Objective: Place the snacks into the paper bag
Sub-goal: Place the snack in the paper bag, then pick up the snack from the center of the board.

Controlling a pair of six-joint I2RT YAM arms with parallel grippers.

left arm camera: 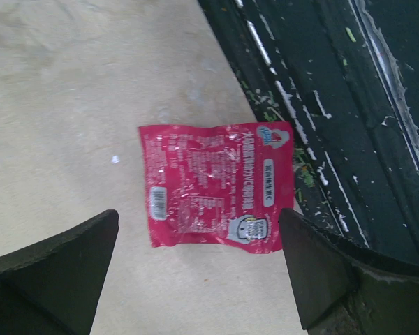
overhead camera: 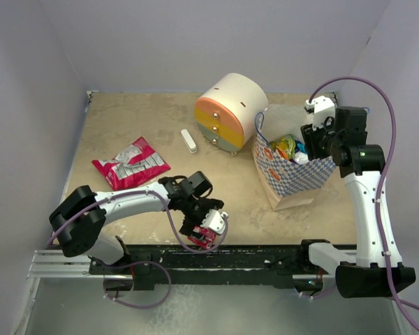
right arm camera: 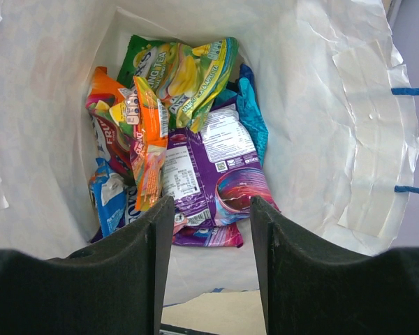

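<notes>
there, foil snacks [right arm camera: 195, 139] lay bagged.
left fingers [left arm camera: 63, 265] gaped over a crimson foil packet [left arm camera: 213, 185]; right fingers [right arm camera: 126, 272] hung parted above tan paper bag [right arm camera: 349, 139].

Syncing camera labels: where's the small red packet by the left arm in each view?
Top: small red packet low, just left of centre.
Left wrist: packet mid-frame.
Right wrist: not in it.
Shared landmark: black rail beside the packet, top and left wrist views.

place: robot lab test cell, as I read it | proof: plain pale walls [overhead camera: 195, 42] box in my beige table [overhead camera: 126, 118] on three sides | black mounting rail [overhead camera: 251, 255] runs along the table's near edge | purple cable [overhead camera: 393, 132] loops above the table's right side
</notes>
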